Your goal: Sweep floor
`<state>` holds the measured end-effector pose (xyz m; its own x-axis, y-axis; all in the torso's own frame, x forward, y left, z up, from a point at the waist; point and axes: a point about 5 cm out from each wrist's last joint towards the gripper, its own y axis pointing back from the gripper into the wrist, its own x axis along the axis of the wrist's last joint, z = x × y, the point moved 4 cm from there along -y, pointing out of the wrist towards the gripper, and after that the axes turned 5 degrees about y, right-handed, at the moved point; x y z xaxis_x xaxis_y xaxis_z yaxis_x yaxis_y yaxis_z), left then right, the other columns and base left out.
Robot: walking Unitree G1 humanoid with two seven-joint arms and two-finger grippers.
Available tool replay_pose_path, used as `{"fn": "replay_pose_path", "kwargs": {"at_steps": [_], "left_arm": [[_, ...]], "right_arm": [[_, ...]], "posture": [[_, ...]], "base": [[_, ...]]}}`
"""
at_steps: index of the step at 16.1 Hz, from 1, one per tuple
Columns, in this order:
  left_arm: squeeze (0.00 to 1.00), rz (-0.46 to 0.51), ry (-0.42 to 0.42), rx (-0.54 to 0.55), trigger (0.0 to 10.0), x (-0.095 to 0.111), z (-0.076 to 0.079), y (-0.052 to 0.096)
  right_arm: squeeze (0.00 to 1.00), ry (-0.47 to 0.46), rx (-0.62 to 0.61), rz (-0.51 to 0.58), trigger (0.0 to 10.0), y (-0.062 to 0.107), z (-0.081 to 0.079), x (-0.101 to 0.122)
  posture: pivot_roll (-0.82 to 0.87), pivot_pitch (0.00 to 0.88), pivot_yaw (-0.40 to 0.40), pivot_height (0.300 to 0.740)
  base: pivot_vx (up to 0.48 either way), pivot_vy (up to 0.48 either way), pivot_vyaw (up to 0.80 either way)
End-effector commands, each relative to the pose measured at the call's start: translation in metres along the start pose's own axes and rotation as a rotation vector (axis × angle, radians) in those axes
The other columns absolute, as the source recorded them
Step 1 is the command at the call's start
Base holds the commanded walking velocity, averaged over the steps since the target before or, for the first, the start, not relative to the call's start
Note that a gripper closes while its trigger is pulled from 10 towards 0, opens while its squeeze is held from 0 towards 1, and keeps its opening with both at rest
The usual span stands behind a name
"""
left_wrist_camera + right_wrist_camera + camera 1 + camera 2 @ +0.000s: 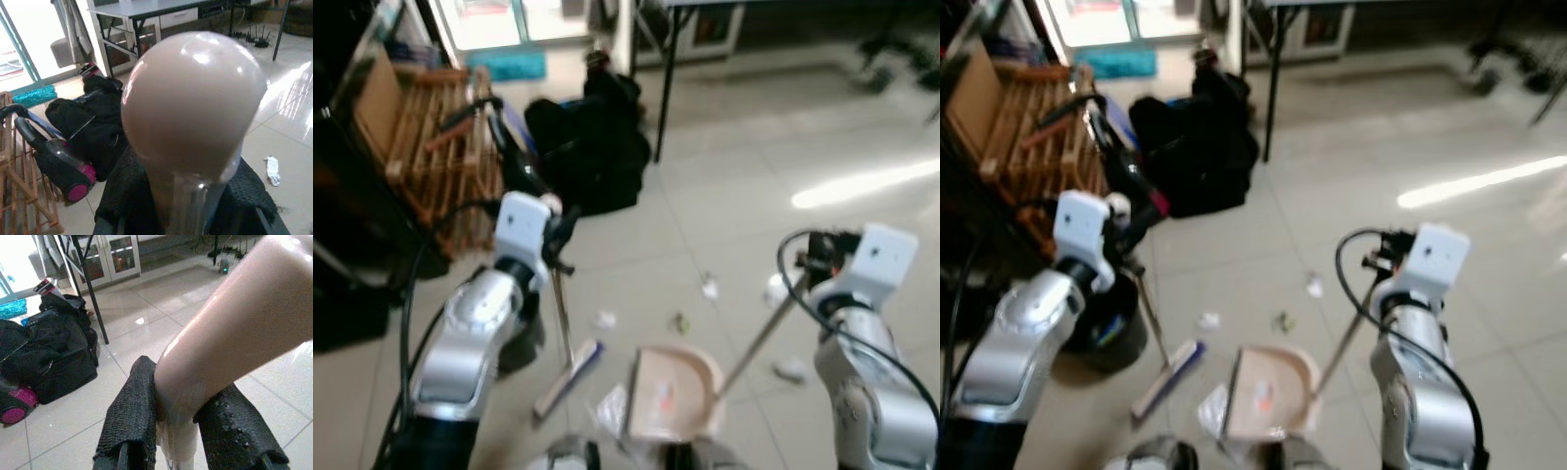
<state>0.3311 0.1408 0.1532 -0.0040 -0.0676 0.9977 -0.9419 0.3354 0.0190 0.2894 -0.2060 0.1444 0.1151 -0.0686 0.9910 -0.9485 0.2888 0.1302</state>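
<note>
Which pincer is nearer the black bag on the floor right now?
Left. The left pincer, shut on the broom handle, sits just in front of the black bag; the right pincer, holding the dustpan handle, is across the tiles.

open tile [783, 147] to the right; black bags [592, 147] and wooden rack [431, 147] crowd the left.

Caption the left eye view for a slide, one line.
Left gripper holds the broom, right gripper the dustpan, paper scraps scattered on the tiled floor.
</note>
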Motion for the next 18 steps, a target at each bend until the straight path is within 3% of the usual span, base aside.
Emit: {"fn": "replay_pose_path", "kwargs": {"at_steps": [1,11,13,15,16,18], "left_arm": [[0.0,0.025,-0.016,0.006,10.0,0.007,-0.002,0.001],[0.0,-0.006,-0.043,0.028,10.0,0.006,-0.003,-0.001],[0.0,0.009,-0.094,0.068,10.0,0.007,-0.008,-0.002],[0.0,0.016,-0.1,0.091,10.0,0.007,-0.009,-0.004],[0.0,0.074,-0.085,0.097,10.0,0.013,-0.008,-0.005],[0.0,0.097,-0.065,0.087,10.0,0.015,-0.002,-0.011]], "right_arm": [[0.0,-0.012,0.018,0.033,10.0,0.002,-0.003,0.009],[0.0,-0.011,0.005,0.03,10.0,0.002,0.001,0.008],[0.0,0.143,-0.068,0.101,10.0,0.0,0.008,0.013],[0.0,0.204,-0.079,0.146,10.0,-0.001,0.007,0.015],[0.0,0.169,-0.073,0.146,10.0,-0.003,0.006,0.012],[0.0,0.11,-0.069,0.219,10.0,-0.009,0.009,0.014]], "posture": [[-0.03,0.139,0.009,0.74],[-0.03,0.156,0.013,0.74],[-0.03,0.163,0.013,0.74],[-0.02,0.17,0.015,0.74],[-0.02,0.184,0.021,0.74],[0.0,0.214,0.028,0.74]], "base": [[0.0,0.0,0.0],[0.0,0.0,0.0],[0.0,0.0,0.0],[0.0,0.0,0.0],[0.0,0.0,0.0],[0.0,0.0,0.0]]}}
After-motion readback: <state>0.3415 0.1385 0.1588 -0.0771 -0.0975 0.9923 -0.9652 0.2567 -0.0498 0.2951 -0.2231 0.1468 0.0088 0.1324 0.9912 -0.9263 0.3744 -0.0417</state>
